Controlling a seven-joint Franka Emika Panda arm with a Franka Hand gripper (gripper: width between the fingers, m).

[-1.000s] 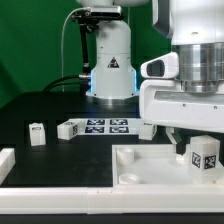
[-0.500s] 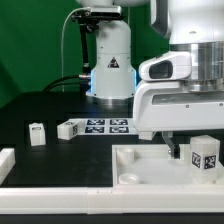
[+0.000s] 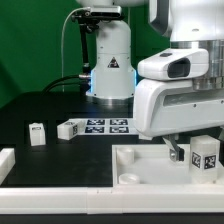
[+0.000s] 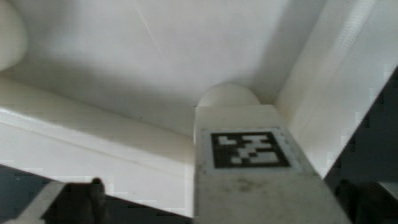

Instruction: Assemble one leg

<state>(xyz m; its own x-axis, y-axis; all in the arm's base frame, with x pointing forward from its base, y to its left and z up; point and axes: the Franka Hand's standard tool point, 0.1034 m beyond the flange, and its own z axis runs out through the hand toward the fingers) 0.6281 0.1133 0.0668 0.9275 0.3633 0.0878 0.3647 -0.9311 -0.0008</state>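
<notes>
White plastic, the leg (image 3: 205,156) stands upright, long axis vertical, its tag facing outward, over the square panel (image 3: 150,166) near the dark tabletop's (image 3: 40,110) front right corner. The hand (image 3: 196,150) is open by the leg. Two more legs (image 3: 37,133) lie further back.

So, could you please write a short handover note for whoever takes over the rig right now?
Gripper: low over the square panel at the exterior view's right, beside a tagged leg; its fingers are mostly hidden, but it is open, not shut on that leg.
Other parts: a small tagged leg lies loose on the table at the exterior view's left; another tagged piece lies beside the marker board.
Done: one leg stands on the panel; whether it is seated is unclear.
Left: confirm that leg is seated.
</notes>
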